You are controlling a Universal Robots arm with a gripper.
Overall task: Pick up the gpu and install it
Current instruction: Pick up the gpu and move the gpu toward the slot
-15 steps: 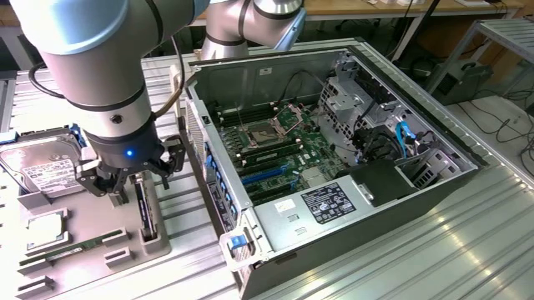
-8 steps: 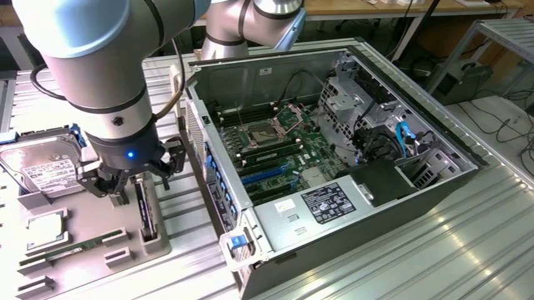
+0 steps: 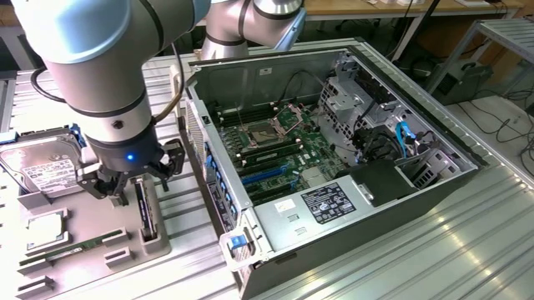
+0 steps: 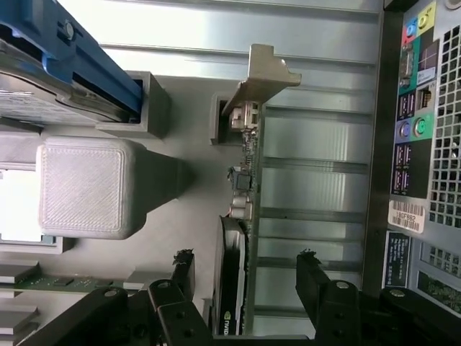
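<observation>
Our claw [image 3: 132,185] is wide open right over the gpu [image 4: 245,194], a finger to each side. The gpu stands on its edge in the gray holder [image 3: 92,219] beside the computer [image 3: 250,81], so we have not picked it up yet

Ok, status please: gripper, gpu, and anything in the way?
Open gripper over the gpu, one finger each side, not gripping. Card stands on edge in grey holder, outside the computer case. Nothing seen blocking.
</observation>
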